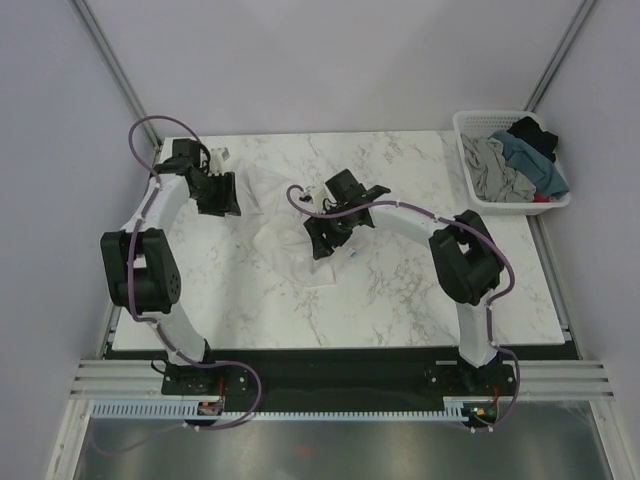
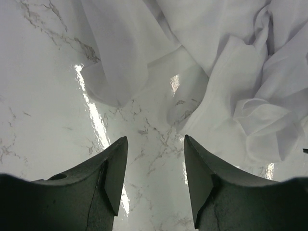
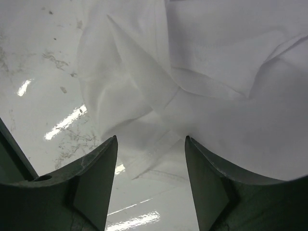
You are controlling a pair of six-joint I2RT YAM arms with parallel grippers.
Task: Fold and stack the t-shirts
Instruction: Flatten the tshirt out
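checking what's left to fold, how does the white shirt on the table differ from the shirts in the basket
The white t-shirt lies alone on the marble table; the basket shirts are heaped in the white basket at the far right corner. The white t-shirt is plain white; the basket shirts are grey, teal-blue and black. Both are crumpled, unfolded.

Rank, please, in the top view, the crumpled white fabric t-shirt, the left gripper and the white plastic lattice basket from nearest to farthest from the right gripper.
Measured from the right gripper:
1. the crumpled white fabric t-shirt, directly beneath it, mid-table.
2. the left gripper, farther left on the table.
3. the white plastic lattice basket, at the far right corner.
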